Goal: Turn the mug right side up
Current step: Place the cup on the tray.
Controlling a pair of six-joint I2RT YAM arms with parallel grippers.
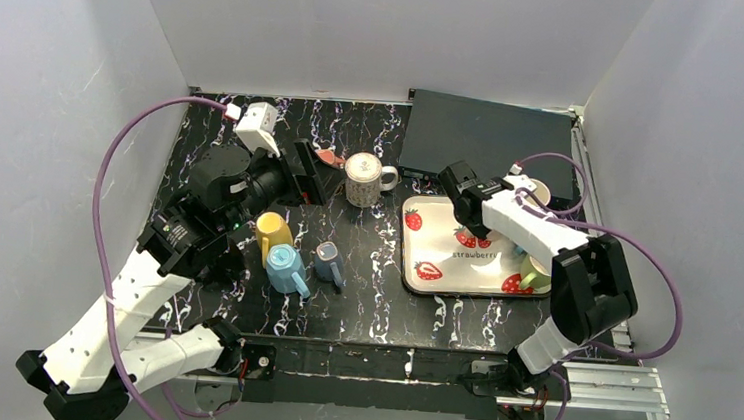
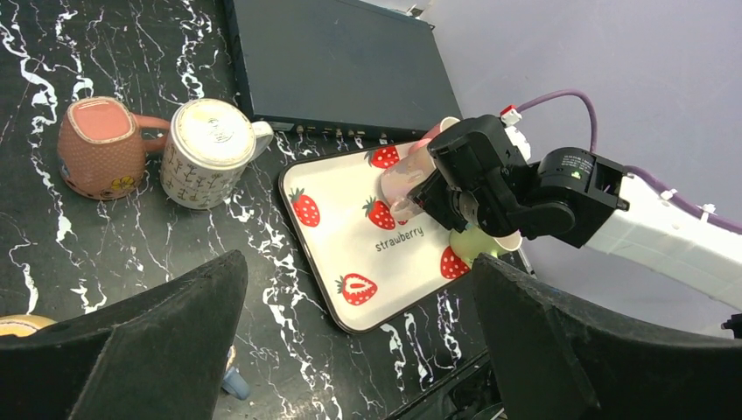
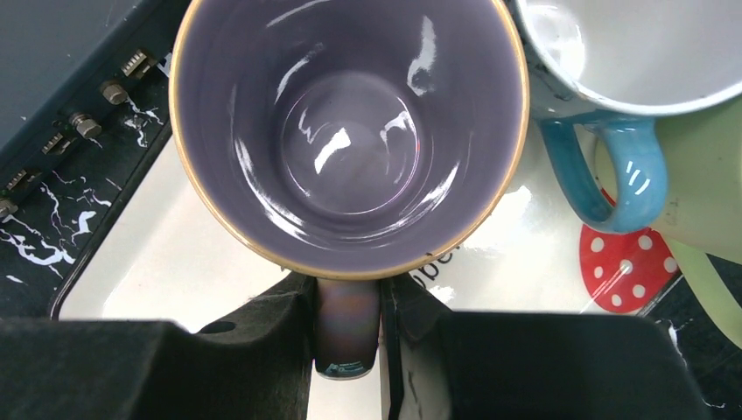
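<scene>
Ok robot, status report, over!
Left gripper open, empty. Right gripper shut on purple mug by its handle, tilted over strawberry tray. Blue-handled mug and green mug close beside.

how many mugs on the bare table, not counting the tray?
5. Yellow mug, blue mug and small grey-blue mug clustered near the left arm; white patterned mug mid-table; pink mug beside it. The arm may hide more.

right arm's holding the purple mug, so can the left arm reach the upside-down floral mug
Probably yes: the left gripper is open and empty, with bare table between it and the floral mug; only the pink mug crowds one side.
</scene>
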